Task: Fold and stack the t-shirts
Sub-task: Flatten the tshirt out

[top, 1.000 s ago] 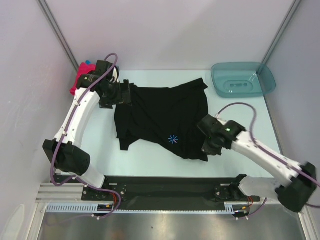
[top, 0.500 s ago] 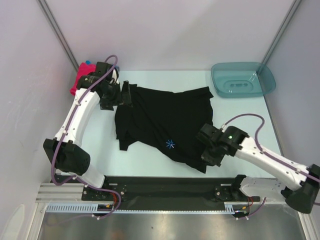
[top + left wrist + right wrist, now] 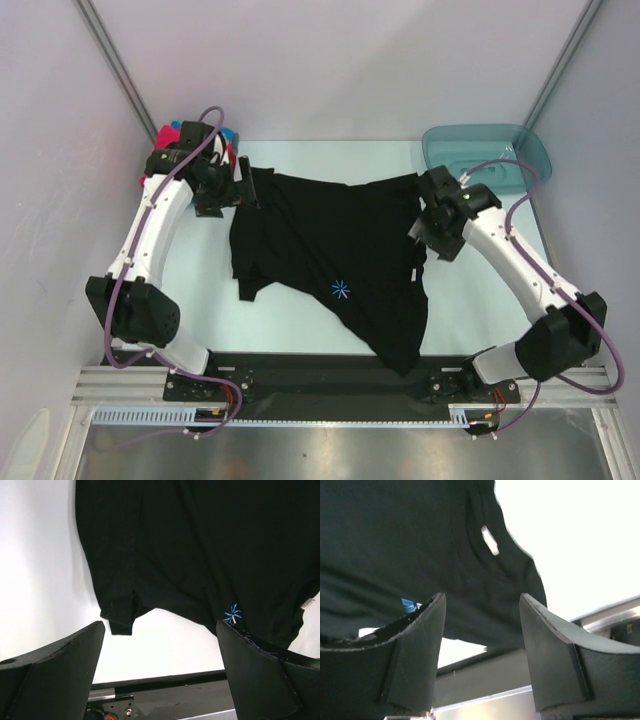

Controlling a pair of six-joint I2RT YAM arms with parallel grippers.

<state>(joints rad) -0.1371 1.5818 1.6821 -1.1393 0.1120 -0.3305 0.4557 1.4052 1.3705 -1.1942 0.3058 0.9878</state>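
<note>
Black t-shirt (image 3: 330,235) sprawls rumpled on counter (image 3: 290,325), left of teal basin (image 3: 485,160). Soft, limp, light; I'd pinch edge nearest basin. Left claw (image 3: 160,625) and right claw (image 3: 481,600) both gape, holding nothing.

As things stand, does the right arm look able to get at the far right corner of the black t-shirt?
Probably yes. The right gripper hangs just beside that corner of the black t-shirt, its fingers open and empty, and nothing lies between; the teal basin sits behind the arm.
</note>
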